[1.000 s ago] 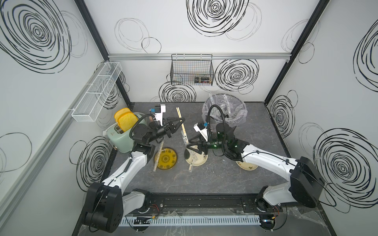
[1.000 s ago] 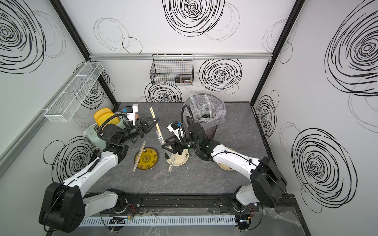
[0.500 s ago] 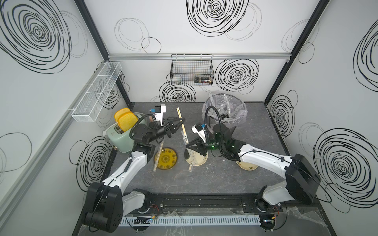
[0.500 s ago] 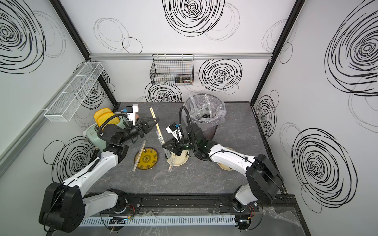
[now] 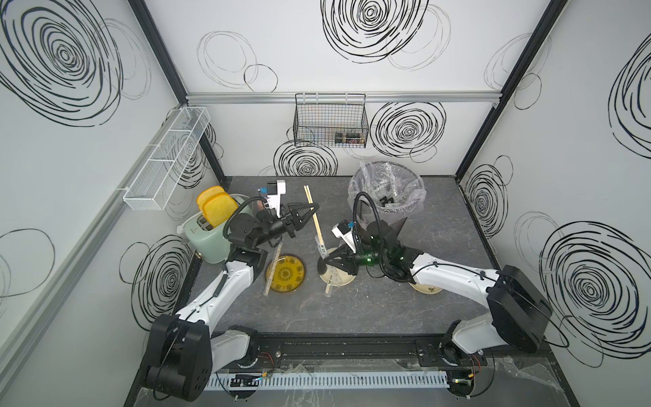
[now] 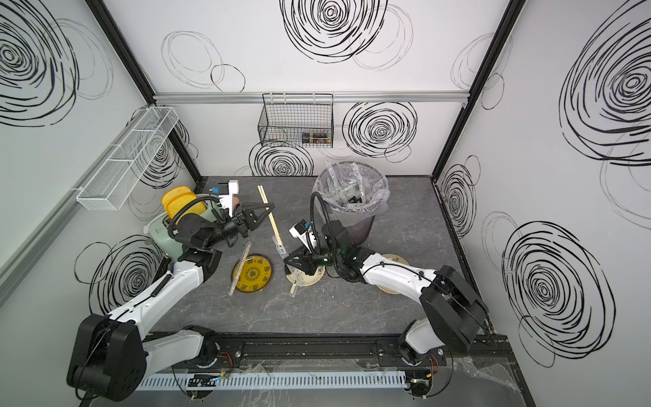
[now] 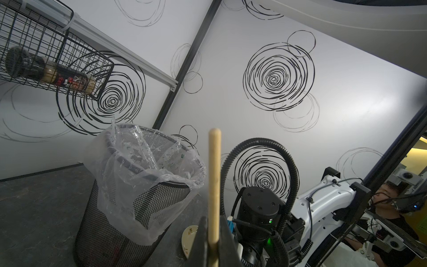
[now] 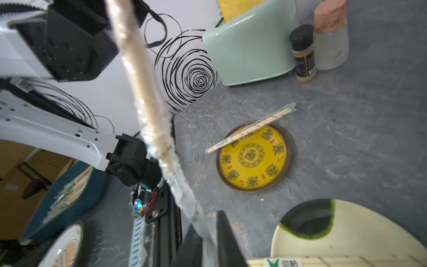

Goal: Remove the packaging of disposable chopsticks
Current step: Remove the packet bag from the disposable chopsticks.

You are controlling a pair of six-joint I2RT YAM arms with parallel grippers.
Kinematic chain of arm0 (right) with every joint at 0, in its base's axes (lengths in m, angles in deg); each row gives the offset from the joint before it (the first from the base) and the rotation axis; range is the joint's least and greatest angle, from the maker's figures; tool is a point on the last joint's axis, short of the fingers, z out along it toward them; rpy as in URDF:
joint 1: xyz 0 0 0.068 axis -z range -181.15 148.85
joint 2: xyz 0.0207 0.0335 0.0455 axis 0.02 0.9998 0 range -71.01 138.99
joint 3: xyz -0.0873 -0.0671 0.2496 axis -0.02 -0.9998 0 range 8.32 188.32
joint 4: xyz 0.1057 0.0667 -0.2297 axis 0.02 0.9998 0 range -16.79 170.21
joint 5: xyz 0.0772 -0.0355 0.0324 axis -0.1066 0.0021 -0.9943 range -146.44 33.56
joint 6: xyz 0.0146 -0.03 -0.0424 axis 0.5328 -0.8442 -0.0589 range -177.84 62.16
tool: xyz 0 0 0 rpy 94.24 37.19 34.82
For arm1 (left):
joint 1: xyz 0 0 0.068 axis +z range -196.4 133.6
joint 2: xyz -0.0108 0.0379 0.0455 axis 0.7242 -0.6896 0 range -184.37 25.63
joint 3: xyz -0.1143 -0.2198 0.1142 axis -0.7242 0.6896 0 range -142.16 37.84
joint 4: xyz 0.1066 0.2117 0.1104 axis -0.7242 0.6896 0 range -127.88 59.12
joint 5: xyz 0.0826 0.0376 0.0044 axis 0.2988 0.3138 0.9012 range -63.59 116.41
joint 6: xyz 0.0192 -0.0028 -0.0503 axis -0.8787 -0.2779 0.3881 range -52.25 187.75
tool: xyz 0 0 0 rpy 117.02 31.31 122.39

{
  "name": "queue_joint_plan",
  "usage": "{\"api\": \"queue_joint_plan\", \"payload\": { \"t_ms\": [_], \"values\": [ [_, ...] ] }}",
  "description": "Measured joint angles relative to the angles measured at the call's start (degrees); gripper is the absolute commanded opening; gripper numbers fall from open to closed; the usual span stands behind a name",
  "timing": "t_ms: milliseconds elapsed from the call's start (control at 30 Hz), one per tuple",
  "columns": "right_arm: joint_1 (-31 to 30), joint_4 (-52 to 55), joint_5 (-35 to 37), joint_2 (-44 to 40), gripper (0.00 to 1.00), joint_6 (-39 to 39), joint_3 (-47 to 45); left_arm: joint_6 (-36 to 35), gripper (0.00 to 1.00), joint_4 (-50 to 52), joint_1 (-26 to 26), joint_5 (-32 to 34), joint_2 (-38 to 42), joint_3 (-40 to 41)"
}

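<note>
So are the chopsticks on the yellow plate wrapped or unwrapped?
Wrapped. The pale wooden chopstick pair lying across the rim of the round yellow patterned plate sits inside a clear plastic sleeve poking past its tips.

L arm [image 5: 232, 285] & R arm [image 5: 454, 278]: same build. Long links in glossy white shells w/ rounded edges. Joints & motor housings matte blk, biggest at the shoulders [image 5: 514, 310], boxy w/ rounded corners. Thin blk wire [image 5: 458, 272] clipped along each white link. Ribbed blk hose [image 5: 359, 211] arcs from each wrist to a white cam mount [image 5: 343, 234] w/ a blue plug [image 5: 349, 224]. Small green light [image 7: 269, 241] glows on R wrist housing, w/ a round blk cap [image 7: 258, 203] w/ screws beside it. L gripper [image 5: 311, 208] & R gripper [image 5: 321, 263]: blk, fingers triangular, tapering to thin tips. In R wrist view, L arm's white shell shows small screw holes [image 8: 87, 145].
</note>
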Motion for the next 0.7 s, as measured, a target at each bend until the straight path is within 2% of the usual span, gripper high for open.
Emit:
{"api": "queue_joint_plan", "payload": {
  "t_ms": [133, 467, 567, 700],
  "values": [
    [0.0, 0.0, 0.2, -0.4, 0.47, -0.1, 0.1, 0.0, 0.0, 0.0, 0.0, 0.0, 0.0, 0.0],
    [0.0, 0.4, 0.4, -0.4, 0.49, -0.3, 3.7, 0.0, 0.0, 0.0, 0.0, 0.0, -0.1, 0.0],
    [0.0, 0.3, 0.4, -0.4, 0.47, -0.3, 4.3, 0.0, 0.0, 0.0, 0.0, 0.0, -0.2, 0.0],
    [0.0, 0.4, 0.4, -0.4, 0.39, -0.6, 4.4, 0.0, 0.0, 0.0, 0.0, -0.1, -0.2, 0.0]
  ]
}}
